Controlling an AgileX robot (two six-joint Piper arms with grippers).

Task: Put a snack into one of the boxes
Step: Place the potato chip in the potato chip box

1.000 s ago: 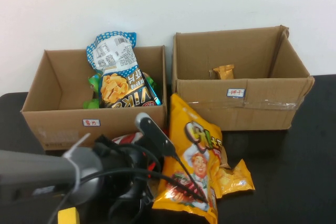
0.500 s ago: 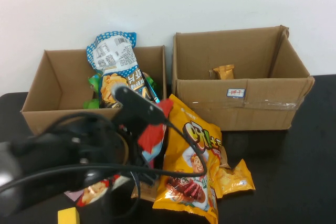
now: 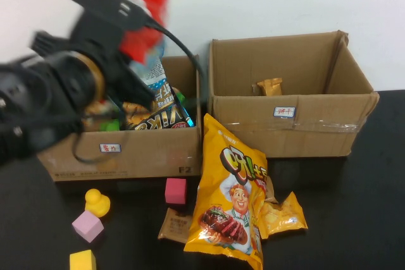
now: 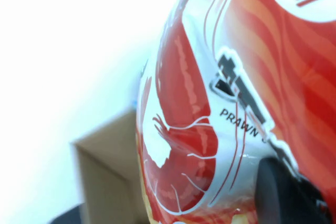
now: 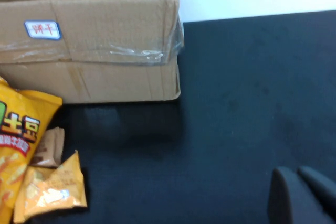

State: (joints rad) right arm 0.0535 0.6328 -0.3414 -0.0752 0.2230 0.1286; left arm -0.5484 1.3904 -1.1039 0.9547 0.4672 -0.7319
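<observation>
Left gripper (image 3: 147,26) is up above the left box (image 3: 145,156), clamped on a red prawn snack bag (image 3: 149,11); the bag hangs in the air over the box's back half, clear of the table (image 3: 354,219). Left wrist view is filled by that same bag (image 4: 210,129), a prawn graphic and "PRAWN" text showing, one dark finger (image 4: 283,192) pressed against it.

Left box already contains a blue-white chip bag (image 3: 152,71) leaning upright and a green packet. Right box (image 3: 291,131) sits just beside it with one small tan packet (image 3: 270,86) at the back wall.

On the table in front: large yellow chip bag (image 3: 234,200) lying flat, a small orange packet (image 3: 285,213) touching its right edge, a brown packet (image 3: 174,224) at its lower left. Pink cube (image 3: 176,191), lilac cube (image 3: 87,226), yellow block (image 3: 82,260) and yellow duck (image 3: 97,202) lie in front of the left box.

Right gripper (image 5: 302,195) sits high over bare table right of the right box (image 5: 105,51), out of the high view; fingers nearly together, holding nothing.
</observation>
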